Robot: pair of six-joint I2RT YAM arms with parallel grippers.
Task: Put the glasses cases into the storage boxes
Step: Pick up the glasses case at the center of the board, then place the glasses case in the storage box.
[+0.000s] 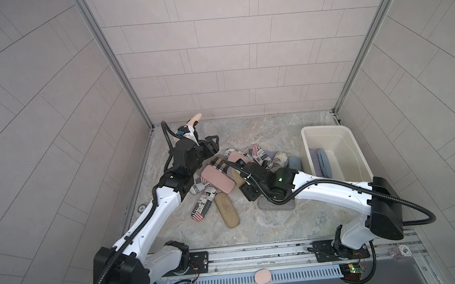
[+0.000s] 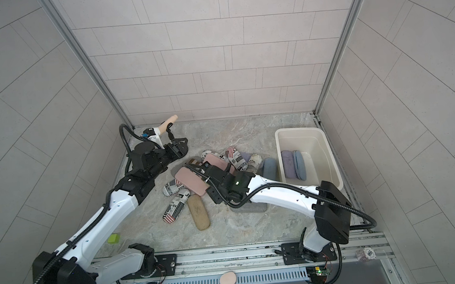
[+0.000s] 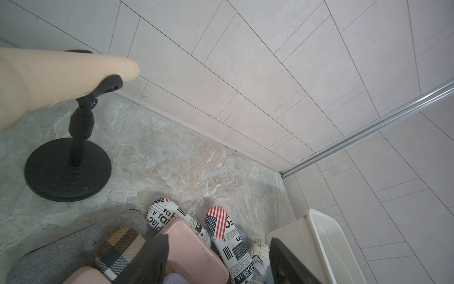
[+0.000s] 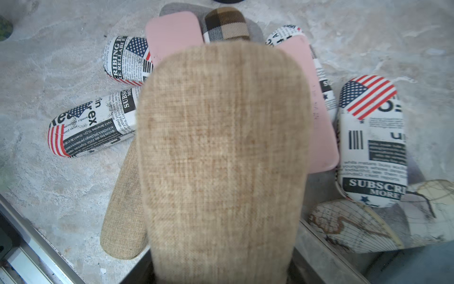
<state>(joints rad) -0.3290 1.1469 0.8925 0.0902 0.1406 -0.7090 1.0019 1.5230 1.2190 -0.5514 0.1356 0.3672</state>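
Case (image 4: 221, 159): tan, woven, oblong

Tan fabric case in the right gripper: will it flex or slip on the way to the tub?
The tan case is probably stiff: it sticks out unsupported without sagging. Its coarse woven cover likely grips well. Seemingly held near one end, it might pivot if bumped.
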